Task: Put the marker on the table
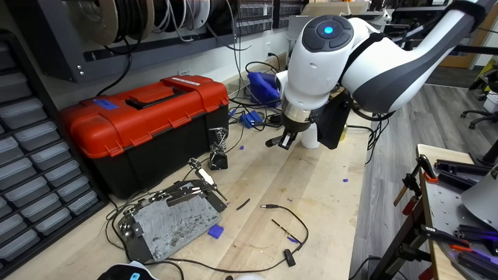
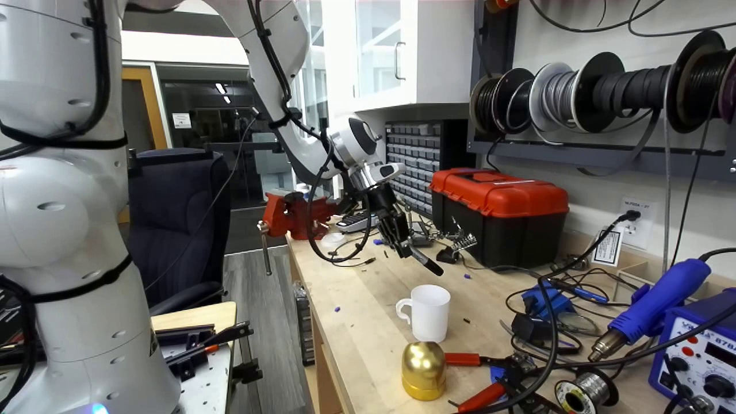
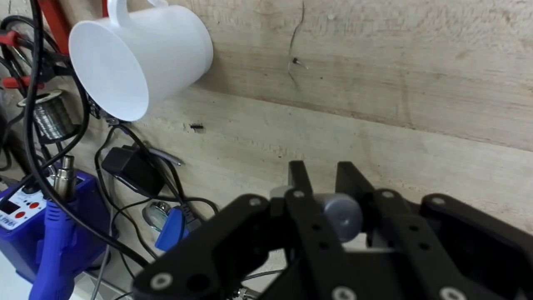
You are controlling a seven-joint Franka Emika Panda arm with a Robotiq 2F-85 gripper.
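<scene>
The marker is a grey stick with a dark end. It shows in an exterior view point(image 2: 426, 262), and its dark tip shows in an exterior view point(image 1: 273, 142). In the wrist view, the marker's round grey end point(image 3: 344, 217) sits between the fingers. My gripper point(image 3: 321, 171) is shut on the marker and holds it tilted in the air above the table point(image 3: 395, 87). The gripper also shows in both exterior views point(image 1: 286, 140) point(image 2: 406, 248). The light-wood table top point(image 1: 323, 194) point(image 2: 368, 305) lies below. Part of the marker is hidden by the fingers.
A white mug point(image 2: 431, 313) point(image 3: 166, 54) stands upright near the gripper. A gold dome point(image 2: 424, 371), red-handled pliers point(image 2: 483, 397), cables and a blue soldering station point(image 2: 701, 351) are near it. A red toolbox point(image 1: 155, 116) stands along the wall. A helping-hands stand point(image 1: 175, 221) and loose cable lie farther along.
</scene>
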